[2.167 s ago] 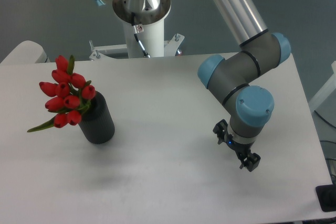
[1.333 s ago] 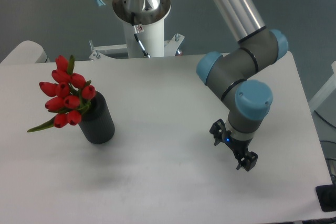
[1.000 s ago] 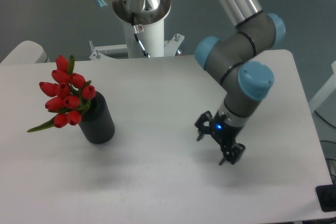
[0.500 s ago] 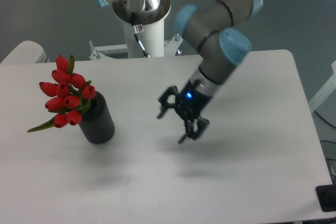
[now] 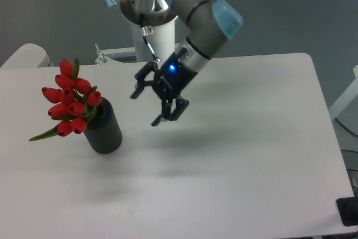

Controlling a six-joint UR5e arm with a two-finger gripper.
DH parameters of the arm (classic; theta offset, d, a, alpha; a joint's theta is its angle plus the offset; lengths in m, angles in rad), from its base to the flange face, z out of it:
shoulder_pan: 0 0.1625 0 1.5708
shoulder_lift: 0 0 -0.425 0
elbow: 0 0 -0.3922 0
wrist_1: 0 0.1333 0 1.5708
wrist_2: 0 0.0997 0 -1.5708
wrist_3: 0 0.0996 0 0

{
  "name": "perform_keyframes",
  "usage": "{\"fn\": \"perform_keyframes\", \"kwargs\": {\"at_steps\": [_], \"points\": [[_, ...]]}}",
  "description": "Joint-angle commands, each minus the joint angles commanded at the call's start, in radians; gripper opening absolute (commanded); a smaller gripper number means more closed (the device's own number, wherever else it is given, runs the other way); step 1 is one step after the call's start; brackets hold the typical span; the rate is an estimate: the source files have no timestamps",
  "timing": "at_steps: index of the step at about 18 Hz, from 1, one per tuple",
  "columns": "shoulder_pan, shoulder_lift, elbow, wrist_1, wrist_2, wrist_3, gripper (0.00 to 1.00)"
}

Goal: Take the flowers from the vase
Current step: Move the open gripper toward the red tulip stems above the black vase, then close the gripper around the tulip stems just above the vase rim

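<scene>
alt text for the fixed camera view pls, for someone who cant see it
A grey and blue robot arm holds its black two-finger end effector open above a white table, to the right of a matte black cylindrical vase. A bunch of glossy red tulip buds with green leaves leans out of the vase to the left, untouched.

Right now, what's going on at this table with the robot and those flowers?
A single robot arm is holding its pincer in the air above the white table, with the jaws spread open and nothing between them. To its left stands a black vase with a bunch of red tulips, the flowers, leaning out of its mouth toward the left. The pincer is clearly apart from both, so the flowers are untouched and not yet picked up.
</scene>
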Motion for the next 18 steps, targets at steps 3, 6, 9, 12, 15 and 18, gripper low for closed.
{"fn": "perform_keyframes", "kwargs": {"at_steps": [3,6,9,12,15,18], "points": [[-0.032,0.008,-0.003,0.002,-0.005,-0.047,1.0],[-0.08,0.0,-0.003,0.011,-0.002,-0.09,1.0],[-0.101,-0.024,0.0,0.017,-0.003,-0.086,1.0],[-0.111,-0.037,0.008,0.015,-0.017,-0.091,1.0],[-0.149,-0.092,0.023,0.015,-0.072,-0.091,1.0],[-0.179,-0.124,0.032,0.034,-0.094,-0.091,1.0]]}}
